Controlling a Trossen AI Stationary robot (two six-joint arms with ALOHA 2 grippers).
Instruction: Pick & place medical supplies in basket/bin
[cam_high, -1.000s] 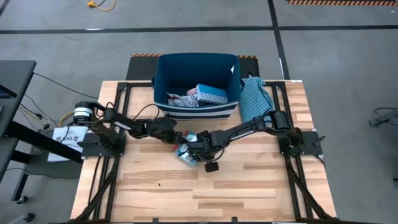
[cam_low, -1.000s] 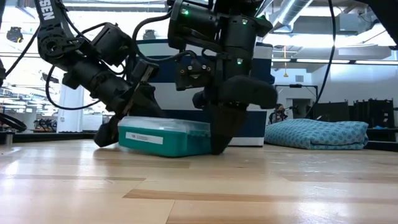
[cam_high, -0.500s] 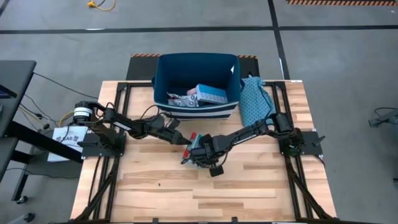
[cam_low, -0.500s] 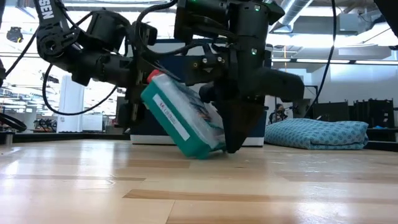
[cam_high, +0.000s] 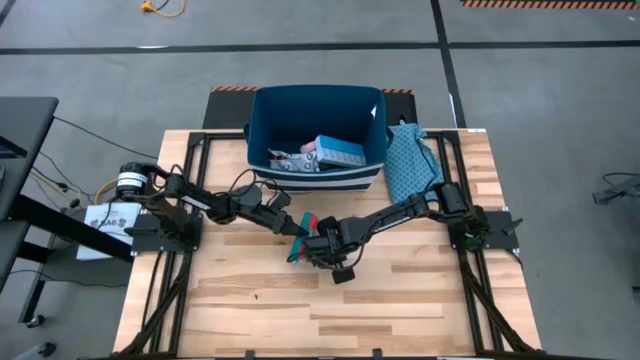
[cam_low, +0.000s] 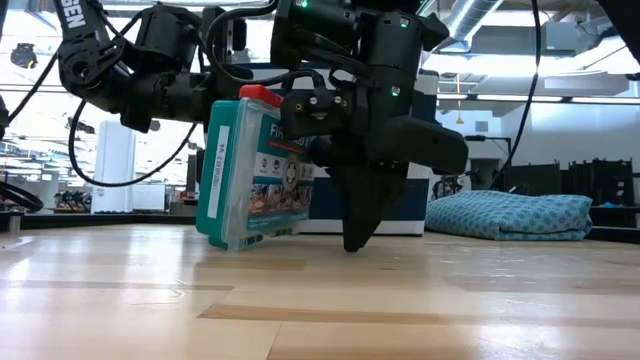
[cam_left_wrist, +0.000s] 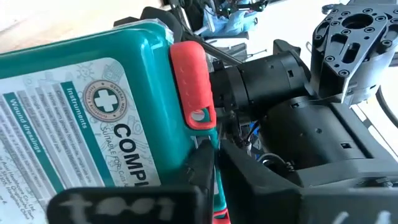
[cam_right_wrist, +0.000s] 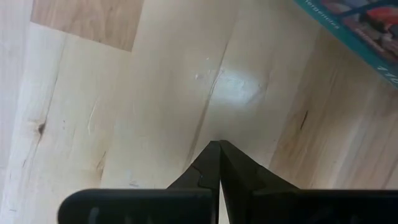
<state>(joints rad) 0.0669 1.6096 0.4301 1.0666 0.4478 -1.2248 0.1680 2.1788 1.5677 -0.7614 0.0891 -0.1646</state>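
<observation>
The teal-and-red box (cam_low: 250, 170) stands almost upright on one long edge on the table, its red latch (cam_low: 258, 95) on top. It also shows in the high view (cam_high: 298, 243). My left gripper (cam_low: 228, 92) is shut at the box's latch side. My right gripper (cam_low: 352, 238) is shut and points down at the table beside the box's printed face. In the right wrist view a corner of the box (cam_right_wrist: 357, 25) lies apart from the gripper's fingertips. The navy bin (cam_high: 258, 125) stands behind at the table's far edge and holds several supplies. My left gripper presses its shut fingers (cam_left_wrist: 202, 163) against the box's narrow latch side (cam_left_wrist: 214, 186), just under the red latch (cam_left_wrist: 193, 81). It comes from the table's left, about level. The box stands on its lower edge (cam_low: 240, 240), tipped slightly. My right gripper's shut fingers (cam_right_wrist: 219, 165) point straight down with their tips at the tabletop. I cannot tell whether it touches the box.
The teal patterned cloth bag (cam_high: 408, 160) lies right of the bin at the table's far right. It also shows in the low view (cam_low: 510, 215). Bare wooden tabletop (cam_high: 330, 310) lies toward the near edge.
The box has been tipped up from lying flat on the table to standing on one long edge. Its latch side has risen while the opposite edge has stayed on the wood by my right gripper. My left gripper has risen with the latch side.
</observation>
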